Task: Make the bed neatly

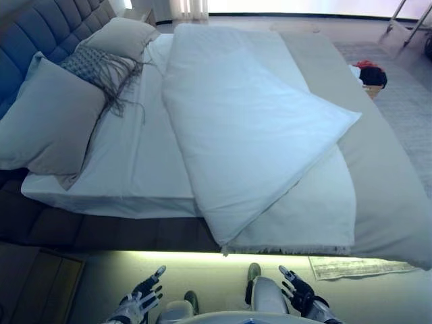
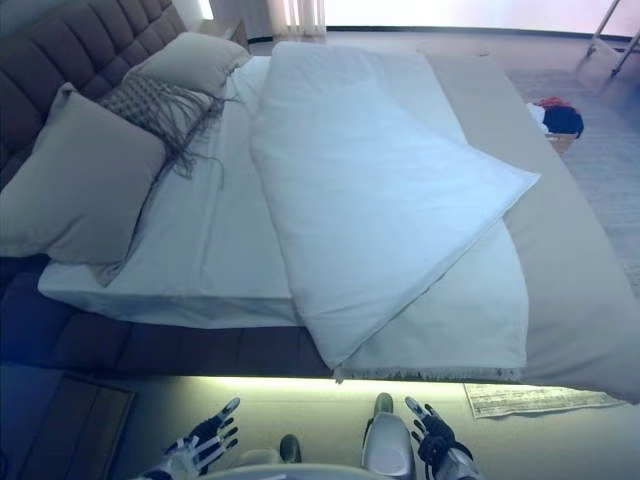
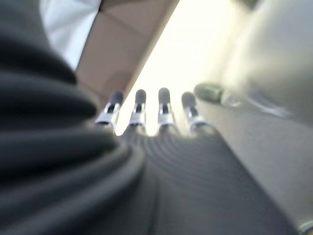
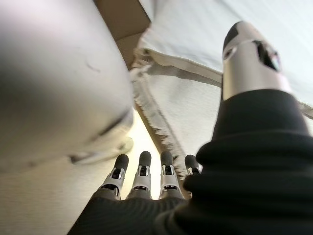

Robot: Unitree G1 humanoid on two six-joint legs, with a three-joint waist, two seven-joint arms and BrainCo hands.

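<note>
A white duvet [image 1: 250, 128] lies crooked on the bed, one corner folded over toward the right so it ends in a point [image 1: 354, 116]. Under it a beige blanket [image 1: 385, 182] with a fringed edge [image 1: 287, 250] hangs over the near side. The white sheet [image 1: 135, 162] is bare on the left. Two grey pillows [image 1: 47, 121] and a fringed throw [image 1: 101, 67] lie by the headboard. My left hand [image 1: 143, 293] and right hand [image 1: 297, 289] are open and empty, low in front of the bed, touching nothing.
A tufted headboard [image 1: 40, 34] stands at the left. A lit strip runs under the bed frame [image 1: 202, 255]. A small rug [image 1: 358, 267] lies on the floor at the right. A basket with red and dark items [image 1: 370, 75] sits beyond the bed.
</note>
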